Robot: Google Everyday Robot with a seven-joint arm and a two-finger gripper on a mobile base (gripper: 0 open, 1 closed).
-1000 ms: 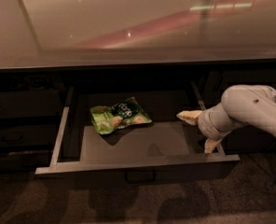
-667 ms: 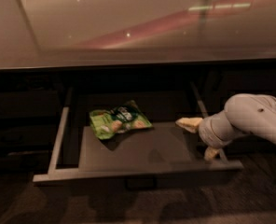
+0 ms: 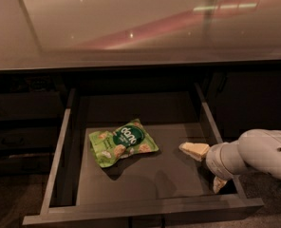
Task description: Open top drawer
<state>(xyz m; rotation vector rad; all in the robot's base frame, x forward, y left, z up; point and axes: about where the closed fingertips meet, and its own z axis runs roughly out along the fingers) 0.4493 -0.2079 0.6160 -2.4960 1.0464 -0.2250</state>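
Camera view: single view.
Top drawer: drawn well out from under the counter's front edge, with the interior exposed. Judged open, or nearly so.
Drawer build: shallow rectangular tray with a flat matte dark grey floor and thin straight walls.
Gripper: at the drawer's front right corner, just inside the right wall. The cream wedge-shaped fingers are spread apart and grasp nothing.
Placement reason: judged to be bearing on the drawer there to draw it outward.
Arm: smooth, rounded pale shell.
Snack bag: glossy green crinkled pouch, lying flat left of the drawer's centre, well apart from the gripper.
Counter: polished, reflective slab.
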